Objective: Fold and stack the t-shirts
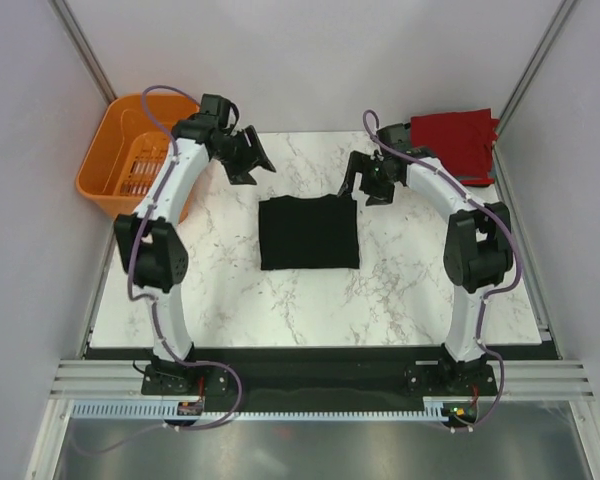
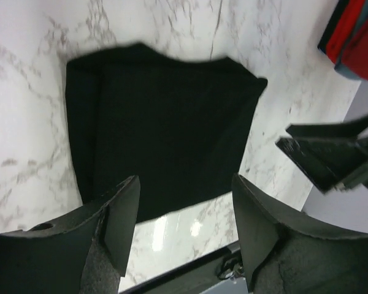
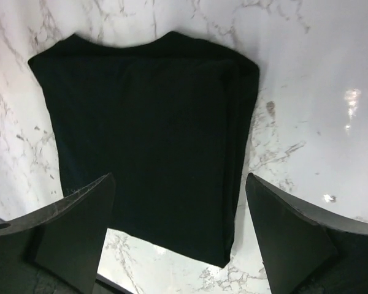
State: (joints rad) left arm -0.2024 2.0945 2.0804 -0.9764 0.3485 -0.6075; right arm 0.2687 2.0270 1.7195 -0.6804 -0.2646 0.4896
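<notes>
Top external view: folded black cloth t-shirt (image 1: 309, 233) lies between and just nearer than both open, empty jaws; red folded t-shirt stack (image 1: 455, 142) sits beside the right arm (image 1: 442, 190), so it's closer.

Nothing legible in any view.

The folded black t-shirt (image 1: 308, 232) at the middle of the marble bench (image 1: 400, 290) shows only plain cloth in the top view and both wrist views, with no print or readable tag. The folded red t-shirt (image 1: 455, 145) at 2 o'clock and the orange plastic basket (image 1: 95, 165) at 10 o'clock also carry no lettering that can be made out. Any markings on the arms are too small to read.
</notes>
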